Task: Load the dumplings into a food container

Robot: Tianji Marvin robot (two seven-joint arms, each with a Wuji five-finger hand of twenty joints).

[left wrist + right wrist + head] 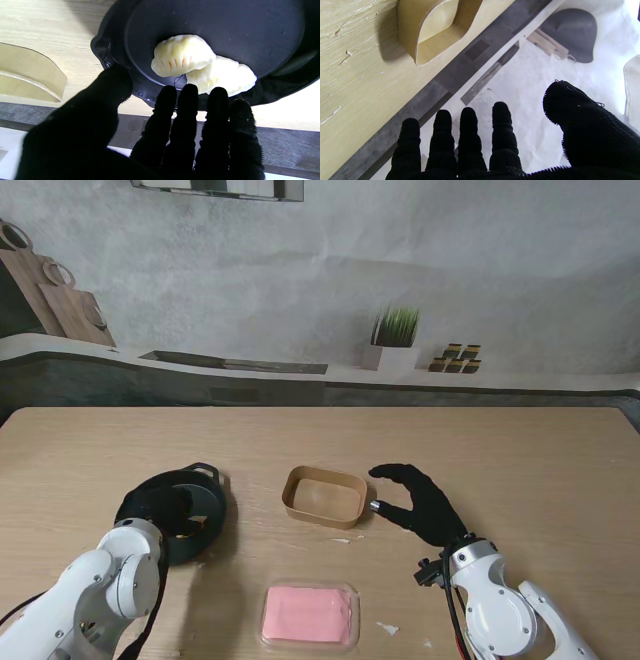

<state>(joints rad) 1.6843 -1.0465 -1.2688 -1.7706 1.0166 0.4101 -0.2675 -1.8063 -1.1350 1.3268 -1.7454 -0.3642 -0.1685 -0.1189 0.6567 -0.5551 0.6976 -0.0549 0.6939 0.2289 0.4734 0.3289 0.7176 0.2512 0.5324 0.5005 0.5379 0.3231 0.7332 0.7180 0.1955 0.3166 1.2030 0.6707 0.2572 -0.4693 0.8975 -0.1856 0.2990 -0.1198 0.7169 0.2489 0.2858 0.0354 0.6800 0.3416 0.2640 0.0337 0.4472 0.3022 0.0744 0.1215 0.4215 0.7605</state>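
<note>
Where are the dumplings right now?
The left wrist view shows two dumplings lying in the black pan, on the robot's left of the empty brown container, with the left robot hand over them.

Light wood-grain surface (520, 450) spans the whole view. On it: black pan (205, 510) at left, tan food container (323, 495) near the middle, just right of the pan but apart. Clear tray with pink block (309, 614) nearer to me. Small white scraps (388, 629) right of tray.
</note>
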